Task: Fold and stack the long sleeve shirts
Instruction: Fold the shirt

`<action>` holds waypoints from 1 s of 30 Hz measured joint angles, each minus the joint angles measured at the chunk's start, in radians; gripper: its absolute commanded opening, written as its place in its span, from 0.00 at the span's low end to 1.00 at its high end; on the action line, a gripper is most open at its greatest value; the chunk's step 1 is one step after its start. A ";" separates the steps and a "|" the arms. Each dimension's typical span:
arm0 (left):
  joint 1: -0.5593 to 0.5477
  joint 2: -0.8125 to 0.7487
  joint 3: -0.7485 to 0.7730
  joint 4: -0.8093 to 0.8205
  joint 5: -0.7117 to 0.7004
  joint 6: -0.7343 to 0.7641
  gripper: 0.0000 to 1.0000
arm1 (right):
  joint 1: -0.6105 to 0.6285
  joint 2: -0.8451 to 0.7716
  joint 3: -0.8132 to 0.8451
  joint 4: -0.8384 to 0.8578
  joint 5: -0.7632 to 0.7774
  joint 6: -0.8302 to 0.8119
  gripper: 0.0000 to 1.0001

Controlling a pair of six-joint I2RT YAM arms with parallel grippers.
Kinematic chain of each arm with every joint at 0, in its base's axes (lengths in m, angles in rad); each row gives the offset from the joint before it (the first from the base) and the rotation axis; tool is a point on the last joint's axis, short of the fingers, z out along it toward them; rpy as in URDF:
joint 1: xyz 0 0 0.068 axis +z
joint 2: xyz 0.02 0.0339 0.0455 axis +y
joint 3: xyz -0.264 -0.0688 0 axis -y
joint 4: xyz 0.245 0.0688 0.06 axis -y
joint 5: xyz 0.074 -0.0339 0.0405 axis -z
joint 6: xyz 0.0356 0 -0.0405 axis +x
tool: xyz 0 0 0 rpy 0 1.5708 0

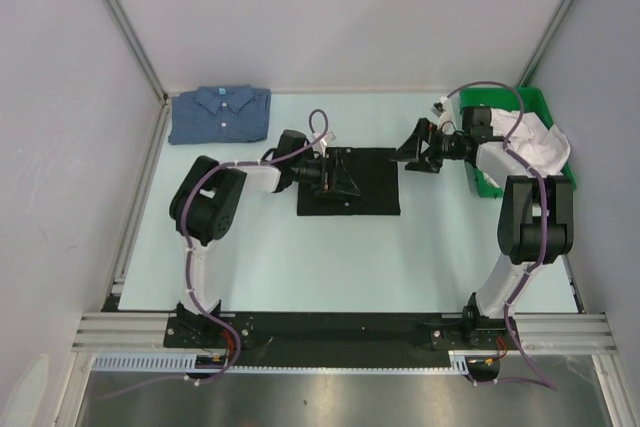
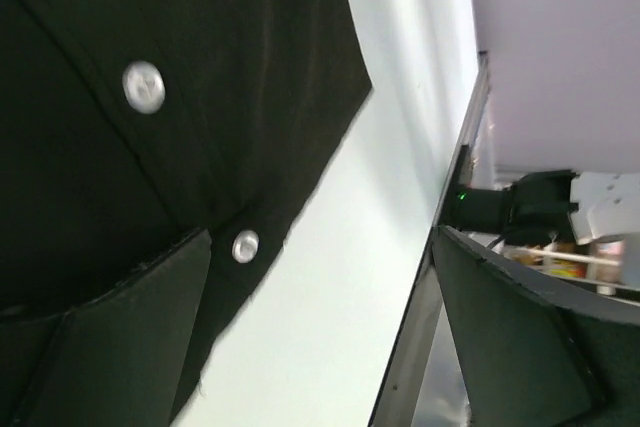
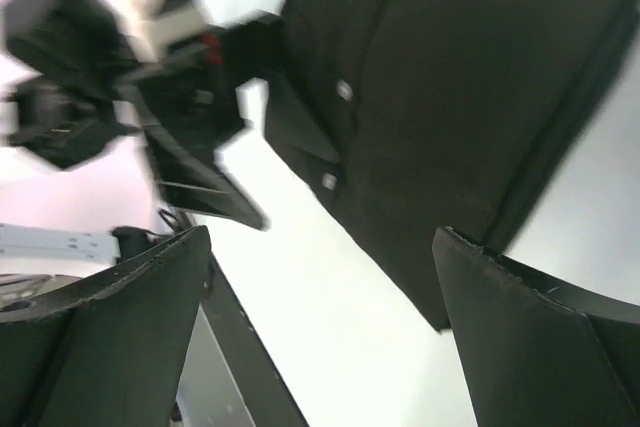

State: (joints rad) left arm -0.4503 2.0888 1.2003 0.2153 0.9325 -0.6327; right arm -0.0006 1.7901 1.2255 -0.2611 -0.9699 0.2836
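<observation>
The black shirt (image 1: 365, 187) lies folded into a flat rectangle in the middle of the table. The blue shirt (image 1: 220, 114) lies folded at the back left corner. My left gripper (image 1: 343, 180) is low over the left part of the black shirt, open and empty. In the left wrist view the gripper (image 2: 320, 347) spans the shirt's edge (image 2: 200, 67) and bare table; two pale buttons show. My right gripper (image 1: 407, 158) hovers by the black shirt's back right corner, open and empty. In the right wrist view the gripper (image 3: 320, 347) is above bare table beside the shirt (image 3: 460, 97).
A green bin (image 1: 528, 105) at the back right holds white cloth (image 1: 535, 142). White walls close in the back and both sides. A metal rail (image 1: 140, 197) runs along the table's left edge. The left arm's gripper shows blurred in the right wrist view (image 3: 190, 157).
</observation>
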 measured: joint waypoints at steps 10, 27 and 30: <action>0.230 -0.261 -0.027 -0.349 -0.061 0.353 0.96 | 0.022 0.050 -0.008 -0.164 0.159 -0.168 0.77; 0.301 -0.269 -0.119 -0.558 -0.145 0.568 0.89 | 0.062 0.145 -0.111 -0.334 0.229 -0.238 0.00; 0.301 -0.273 -0.114 -0.571 -0.153 0.603 0.89 | 0.019 0.228 0.026 -0.446 0.267 -0.304 0.00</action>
State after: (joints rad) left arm -0.1490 1.8160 1.0859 -0.3557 0.7795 -0.0296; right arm 0.0181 2.0178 1.2514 -0.7074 -0.7025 -0.0208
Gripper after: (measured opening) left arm 0.889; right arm 0.009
